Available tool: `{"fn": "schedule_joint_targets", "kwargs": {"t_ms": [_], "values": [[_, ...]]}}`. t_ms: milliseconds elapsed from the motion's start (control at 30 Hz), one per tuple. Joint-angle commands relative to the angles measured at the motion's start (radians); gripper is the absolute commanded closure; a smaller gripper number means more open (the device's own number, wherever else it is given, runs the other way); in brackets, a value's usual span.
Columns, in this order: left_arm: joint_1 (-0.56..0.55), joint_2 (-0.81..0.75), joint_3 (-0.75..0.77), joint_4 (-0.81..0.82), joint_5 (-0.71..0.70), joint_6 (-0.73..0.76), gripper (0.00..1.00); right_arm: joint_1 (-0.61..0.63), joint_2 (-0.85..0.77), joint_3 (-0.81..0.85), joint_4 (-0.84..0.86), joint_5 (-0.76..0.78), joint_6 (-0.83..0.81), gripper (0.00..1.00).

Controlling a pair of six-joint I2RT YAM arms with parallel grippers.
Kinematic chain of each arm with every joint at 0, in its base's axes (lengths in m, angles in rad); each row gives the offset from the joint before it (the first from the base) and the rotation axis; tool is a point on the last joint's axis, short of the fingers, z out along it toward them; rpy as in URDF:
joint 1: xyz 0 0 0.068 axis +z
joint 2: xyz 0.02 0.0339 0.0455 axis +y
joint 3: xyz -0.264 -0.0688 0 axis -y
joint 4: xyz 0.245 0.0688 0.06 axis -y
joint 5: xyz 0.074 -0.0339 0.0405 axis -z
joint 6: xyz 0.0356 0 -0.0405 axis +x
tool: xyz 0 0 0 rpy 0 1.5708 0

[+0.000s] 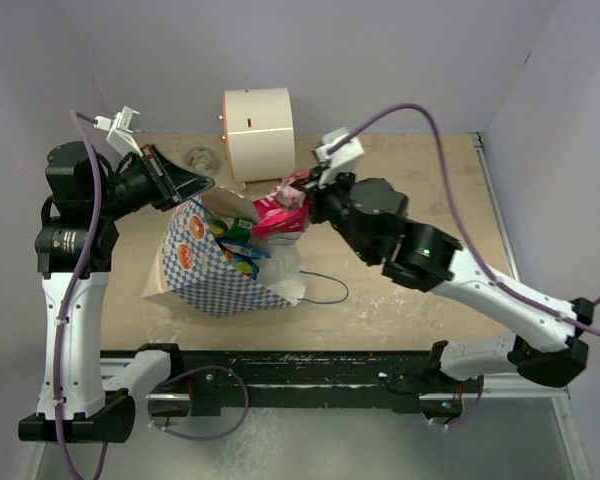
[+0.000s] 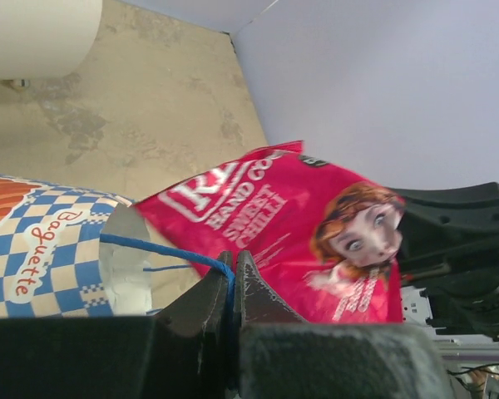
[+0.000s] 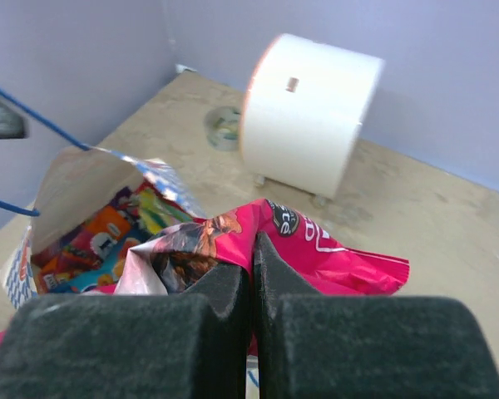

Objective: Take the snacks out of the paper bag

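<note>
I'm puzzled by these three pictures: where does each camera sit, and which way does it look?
Top: fixed above and behind the arms, looking down on the table; both whole arms show, left tool at the paper bag, right tool on a pink packet.
Left wrist: on the left arm, facing across the bag's mouth; its shut tool pinches the blue cord handle.
Right wrist: on the right arm, facing the cream box; its shut tool grips the packet.
Shared: both wrist views show the pink packet and bag.

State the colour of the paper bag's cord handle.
The thin cord handle is blue, clearest in the left wrist view.
</note>
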Motion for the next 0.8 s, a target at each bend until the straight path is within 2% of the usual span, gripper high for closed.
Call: {"fn": "schedule_joint_targets", "kwargs": {"t_ms": [0, 100, 233, 300, 367, 467, 633, 767], "values": [[-0.005, -0.032, 0.056, 0.073, 0.058, 0.067, 1.00, -0.006, -0.131, 0.042, -0.275, 0.254, 0.198, 1.00], [-0.005, -0.046, 0.036, 0.071, 0.047, 0.068, 1.00, -0.007, -0.210, 0.031, -0.566, 0.337, 0.436, 1.00], [-0.005, -0.072, -0.005, 0.086, 0.044, 0.024, 1.00, -0.008, -0.291, -0.023, -0.883, 0.352, 0.763, 1.00], [-0.005, -0.079, -0.017, 0.079, 0.042, 0.001, 1.00, -0.011, -0.304, -0.067, -0.978, 0.341, 0.896, 1.00], [-0.005, -0.082, -0.017, 0.075, 0.048, -0.017, 1.00, -0.022, -0.297, -0.109, -1.012, 0.323, 0.954, 1.00], [-0.005, -0.070, 0.016, 0.002, 0.013, -0.017, 1.00, -0.092, -0.249, -0.162, -1.007, 0.307, 0.952, 1.00], [-0.005, -0.074, 0.009, -0.042, -0.037, -0.036, 1.00, -0.416, -0.208, -0.288, -0.799, 0.173, 0.726, 1.00], [-0.005, -0.070, 0.000, -0.030, -0.035, -0.068, 1.00, -0.630, -0.216, -0.319, -0.721, 0.188, 0.588, 1.00]]}}
